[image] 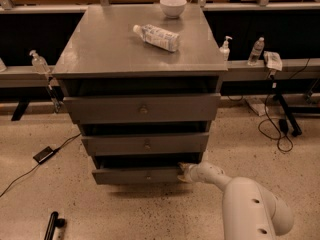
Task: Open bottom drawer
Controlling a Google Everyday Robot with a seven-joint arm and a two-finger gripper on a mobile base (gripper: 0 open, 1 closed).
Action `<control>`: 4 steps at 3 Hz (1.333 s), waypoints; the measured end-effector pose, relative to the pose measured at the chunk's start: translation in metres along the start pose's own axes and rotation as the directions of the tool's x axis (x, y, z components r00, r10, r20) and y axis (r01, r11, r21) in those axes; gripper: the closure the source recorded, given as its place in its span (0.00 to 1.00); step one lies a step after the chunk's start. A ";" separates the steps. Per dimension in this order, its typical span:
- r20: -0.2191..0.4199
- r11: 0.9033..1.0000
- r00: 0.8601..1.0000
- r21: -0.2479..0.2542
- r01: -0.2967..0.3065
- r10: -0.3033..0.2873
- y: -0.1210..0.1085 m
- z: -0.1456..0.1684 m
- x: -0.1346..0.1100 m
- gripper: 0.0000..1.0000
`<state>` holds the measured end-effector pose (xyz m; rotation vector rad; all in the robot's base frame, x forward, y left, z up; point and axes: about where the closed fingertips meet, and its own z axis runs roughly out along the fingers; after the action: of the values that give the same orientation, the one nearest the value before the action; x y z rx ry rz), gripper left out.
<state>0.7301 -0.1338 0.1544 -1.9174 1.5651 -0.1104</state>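
I see the gripper [184, 172] at the right end of the bottom drawer [135, 176], lowest of 3, seemingly touching it; open or closed, I cannot tell.

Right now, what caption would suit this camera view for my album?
Robot gripper at the right end of the bottom drawer, bottle and bowl atop the grey cabinet.

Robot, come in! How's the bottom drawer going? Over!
Gripper low at the right end of the bottom drawer front. Centre knob untouched. Black box lies well left, out of the way. Over.
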 end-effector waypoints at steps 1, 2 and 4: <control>0.000 1.000 1.000 0.000 0.000 0.000 0.000 0.000 0.000 0.98; 0.000 1.000 1.000 0.000 0.000 0.000 0.000 0.000 0.000 0.67; 0.000 1.000 1.000 0.000 0.000 0.000 0.000 0.000 0.000 0.22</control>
<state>0.7299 -0.1337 0.1543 -1.9173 1.5651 -0.1100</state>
